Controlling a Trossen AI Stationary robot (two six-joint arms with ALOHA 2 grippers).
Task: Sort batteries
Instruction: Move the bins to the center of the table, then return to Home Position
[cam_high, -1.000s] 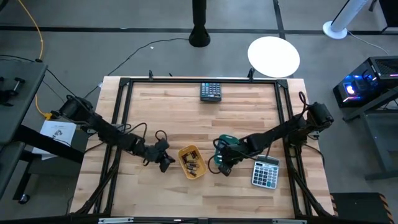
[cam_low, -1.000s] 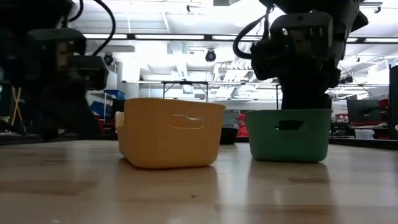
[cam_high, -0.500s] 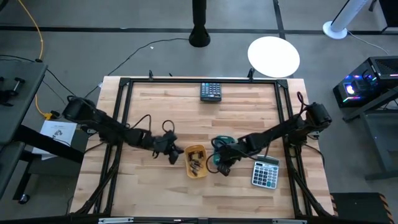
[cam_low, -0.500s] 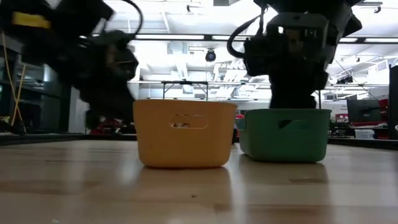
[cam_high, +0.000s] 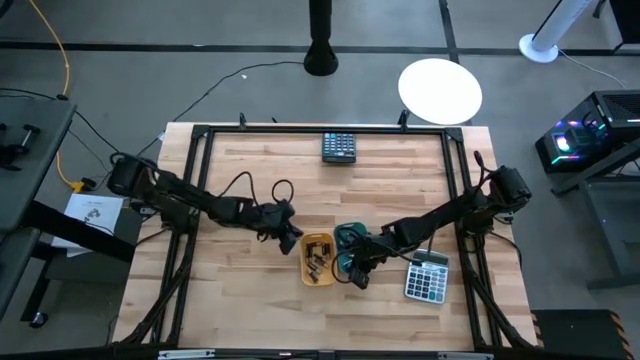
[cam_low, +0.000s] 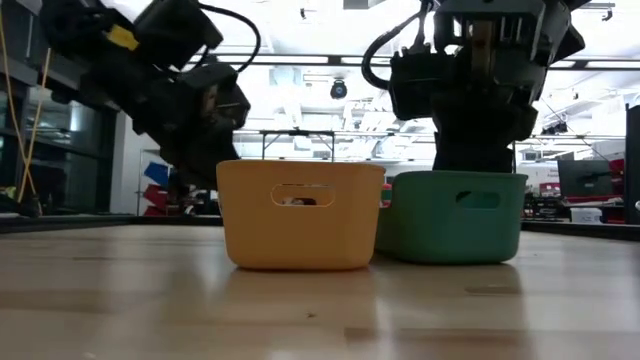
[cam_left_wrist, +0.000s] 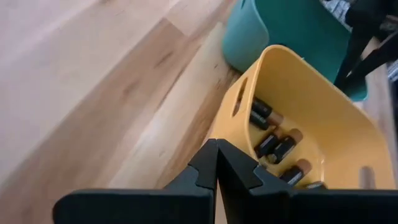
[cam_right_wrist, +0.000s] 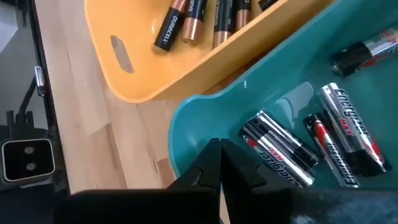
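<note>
Left tool (cam_high: 291, 240) moved to yellow tray (cam_right_wrist: 134, 68); batteries (cam_right_wrist: 169, 25) read "DURACELL".

Yellow tray (cam_high: 316, 258) touching teal tray (cam_high: 349, 247); grey calculator (cam_high: 427, 277) near, dark remote (cam_high: 339, 147) well apart at table (cam_high: 270, 170) edge.

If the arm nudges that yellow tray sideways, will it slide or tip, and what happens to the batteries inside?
The yellow tray would probably slide rather than tip: it sits flat on smooth wood and looks wider than tall. It seems light plastic, so a small push may move it. The batteries lie loose on their sides and would likely roll.
</note>
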